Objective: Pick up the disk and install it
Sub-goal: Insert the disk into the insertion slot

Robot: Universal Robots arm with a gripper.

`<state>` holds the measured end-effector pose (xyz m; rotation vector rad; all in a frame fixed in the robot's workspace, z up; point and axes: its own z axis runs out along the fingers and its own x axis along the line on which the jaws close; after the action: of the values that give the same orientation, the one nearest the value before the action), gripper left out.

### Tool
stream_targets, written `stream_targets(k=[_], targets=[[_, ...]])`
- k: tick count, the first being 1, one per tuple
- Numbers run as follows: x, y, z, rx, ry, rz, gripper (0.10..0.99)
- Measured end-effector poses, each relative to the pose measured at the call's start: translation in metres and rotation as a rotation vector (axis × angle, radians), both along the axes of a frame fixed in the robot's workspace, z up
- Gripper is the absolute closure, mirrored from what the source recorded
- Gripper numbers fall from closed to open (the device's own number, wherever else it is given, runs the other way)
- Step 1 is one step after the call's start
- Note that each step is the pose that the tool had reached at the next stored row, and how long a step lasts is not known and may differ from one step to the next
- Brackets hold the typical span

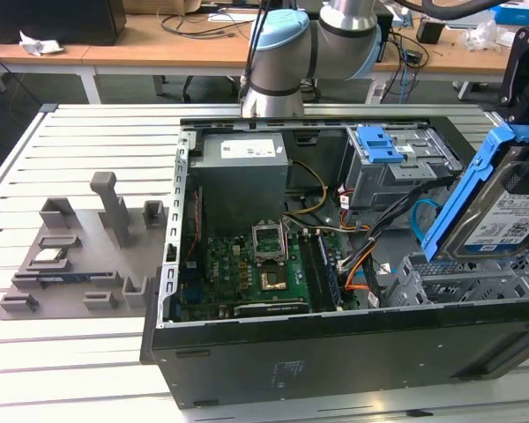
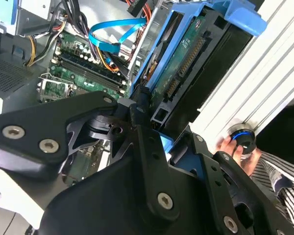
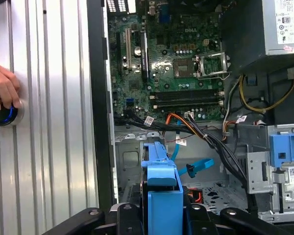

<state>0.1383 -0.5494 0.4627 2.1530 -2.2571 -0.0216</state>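
The gripper [image 3: 159, 215] is clamped on the disk [image 1: 498, 207], holding it tilted at about three o'clock in the exterior view, above the grey cage [image 1: 463, 286] inside the open computer case [image 1: 335, 352], probably lined up for sliding in.

Place: robotics lab or electronics workshop
Work surface: slatted aluminium table [image 1: 88, 132] carrying an opened computer case [image 1: 335, 352]
Background: wooden desks [image 1: 159, 48] strewn with cables
Fixtures: grey part holders [image 1: 70, 256] near the table's edge
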Motion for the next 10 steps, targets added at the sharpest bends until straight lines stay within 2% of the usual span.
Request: stream_targets(k=[2, 5, 6, 7, 10], targets=[[0.0000, 0.0000, -0.0001, 0.000, 0.0000, 0.002, 0.718], [0.0000, 0.0000, -0.0016, 0.000, 0.0000, 0.061, 0.718], [-0.0003, 0.0009, -0.0058, 0.000, 0.0000, 0.068, 0.718], [-0.0004, 0.0026, -0.0095, 0.000, 0.0000, 0.066, 0.718], [-0.0008, 0.0040, -0.0133, 0.000, 0.0000, 0.043, 0.718]])
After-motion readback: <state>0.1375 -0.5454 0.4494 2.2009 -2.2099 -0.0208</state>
